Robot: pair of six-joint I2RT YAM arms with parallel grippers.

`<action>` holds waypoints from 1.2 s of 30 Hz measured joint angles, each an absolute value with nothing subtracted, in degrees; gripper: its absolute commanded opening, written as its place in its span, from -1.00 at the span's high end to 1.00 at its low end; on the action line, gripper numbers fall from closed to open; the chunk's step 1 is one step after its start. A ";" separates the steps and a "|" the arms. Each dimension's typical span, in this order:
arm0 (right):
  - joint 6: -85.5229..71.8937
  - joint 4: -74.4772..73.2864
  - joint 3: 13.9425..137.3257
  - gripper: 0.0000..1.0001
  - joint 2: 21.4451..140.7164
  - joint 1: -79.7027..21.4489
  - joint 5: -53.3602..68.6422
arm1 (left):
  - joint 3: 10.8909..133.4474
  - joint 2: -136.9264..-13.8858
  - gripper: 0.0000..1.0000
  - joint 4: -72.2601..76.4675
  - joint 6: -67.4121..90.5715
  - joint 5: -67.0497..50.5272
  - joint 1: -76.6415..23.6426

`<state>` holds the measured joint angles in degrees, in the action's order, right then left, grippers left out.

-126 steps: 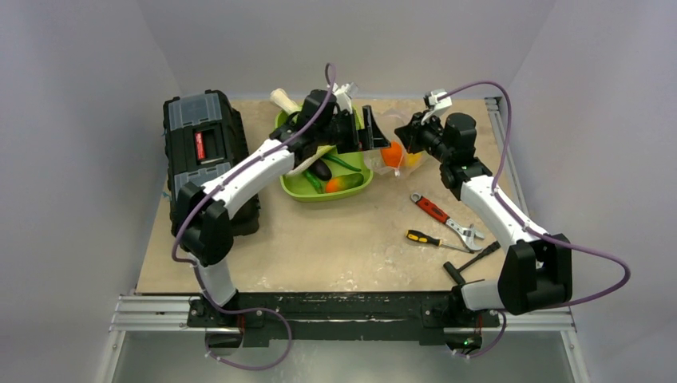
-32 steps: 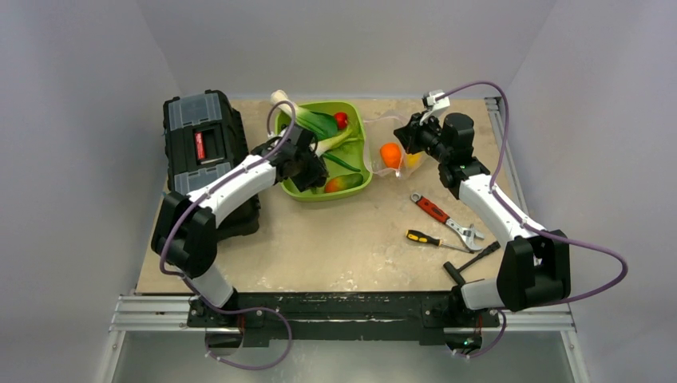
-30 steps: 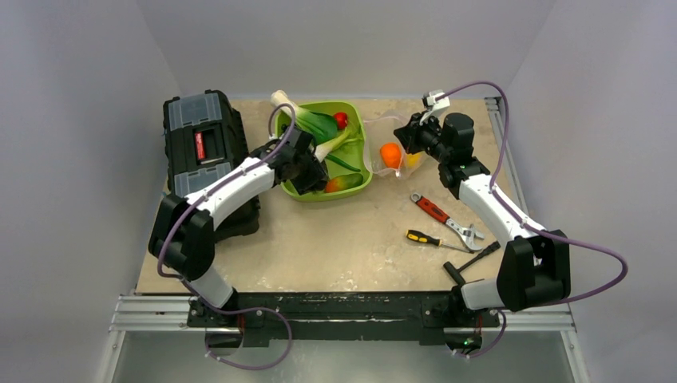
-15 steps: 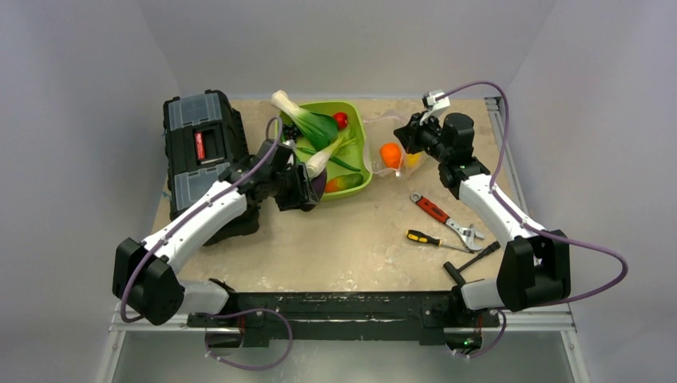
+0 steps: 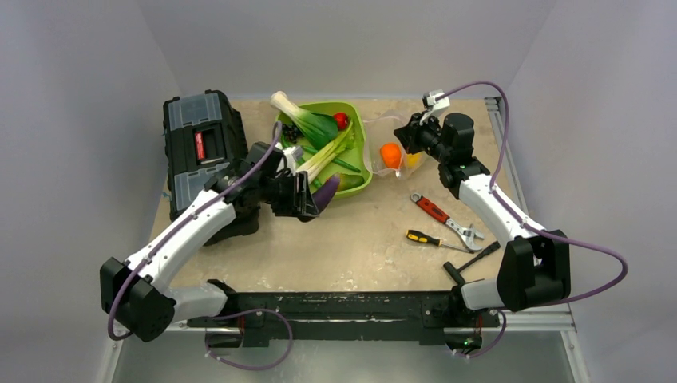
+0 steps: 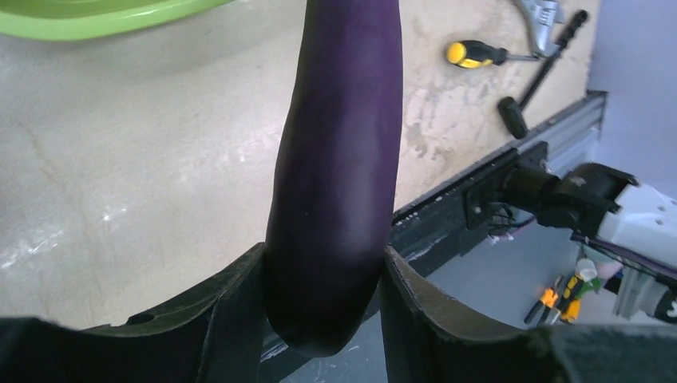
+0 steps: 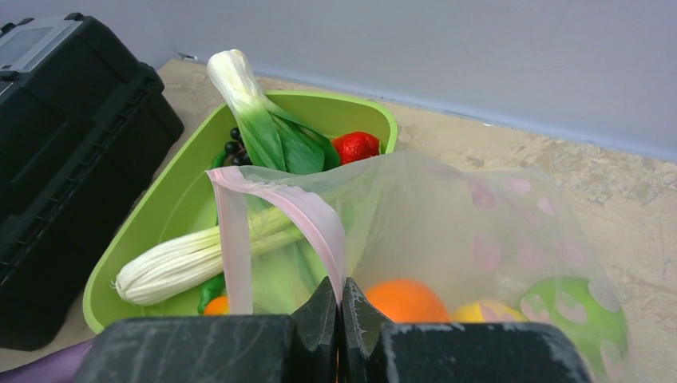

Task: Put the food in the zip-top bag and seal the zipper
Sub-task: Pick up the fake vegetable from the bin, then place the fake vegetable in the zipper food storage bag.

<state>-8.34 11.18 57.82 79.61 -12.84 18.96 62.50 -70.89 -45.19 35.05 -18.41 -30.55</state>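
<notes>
left tool [image 6: 323, 313]: eggplant [image 6: 343, 159] clamped between fingers | right tool [image 7: 339, 307]: pinching zipper [image 7: 302, 209]

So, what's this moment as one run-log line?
left end effector: holds eggplant | right end effector: shut on zipper | zip-top bag: open, orange inside

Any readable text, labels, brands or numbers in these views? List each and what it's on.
No text is legible in any view.
Red label on the black toolbox: print too small and blurred to read.
Zip-top bag: pale pink spots only, no lettering.
Red wrench and screwdriver: no marks that can be made out.
</notes>
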 measured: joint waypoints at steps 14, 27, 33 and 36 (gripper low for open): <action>-8.32 11.20 57.82 1.00 79.61 -12.84 19.20 | 77.76 -80.38 1.00 -35.57 37.50 -33.80 -31.24; -8.05 11.27 57.60 1.00 79.48 -12.78 19.68 | 91.44 -98.28 0.75 -34.87 44.51 -36.86 -32.51; -8.05 11.44 57.60 1.00 79.46 -12.82 20.53 | 94.78 -102.67 0.63 -35.33 47.46 -36.38 -32.53; -8.01 11.46 57.60 1.00 79.46 -12.84 20.56 | 98.26 -105.65 0.40 -36.32 48.53 -35.77 -32.56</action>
